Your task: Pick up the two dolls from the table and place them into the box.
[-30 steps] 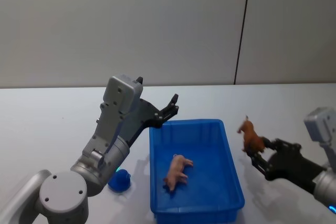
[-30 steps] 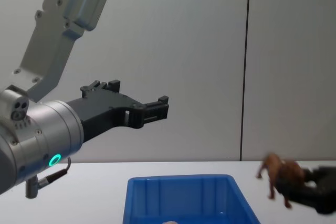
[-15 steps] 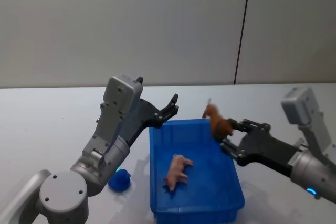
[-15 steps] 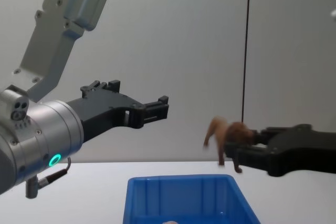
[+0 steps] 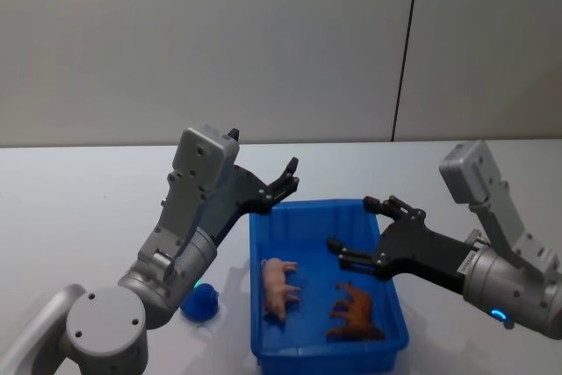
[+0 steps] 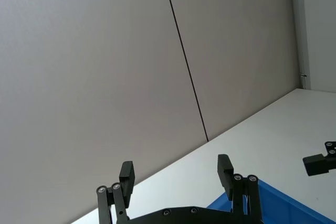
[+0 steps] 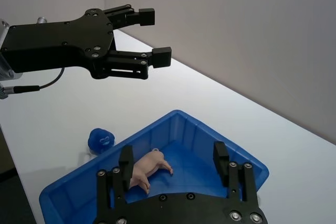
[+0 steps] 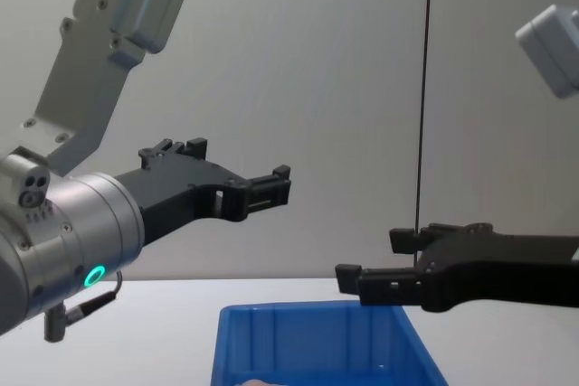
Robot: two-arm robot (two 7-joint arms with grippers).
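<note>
The blue box [image 5: 329, 359] sits on the white table [image 5: 79, 208] and holds both dolls. A pale pink doll [image 5: 279, 280] lies on its left side of the floor, and a brown horse-like doll [image 5: 354, 312] lies to its right. My right gripper [image 5: 355, 224] hovers open above the box with nothing between its fingers. In the right wrist view it [image 7: 173, 161] looks down on the pink doll [image 7: 149, 167]. My left gripper [image 5: 281, 186] hangs open and empty over the box's far left corner; in the chest view it [image 8: 271, 189] is well above the rim.
A small blue rounded object [image 5: 200, 303] rests on the table just left of the box, beside my left arm; it is also in the right wrist view [image 7: 101, 140]. White tabletop stretches around the box, with a grey wall behind.
My right gripper carried the brown doll leftward over the box and opened; the doll now lies inside. The pink doll shifted slightly left. The left arm has not moved.
</note>
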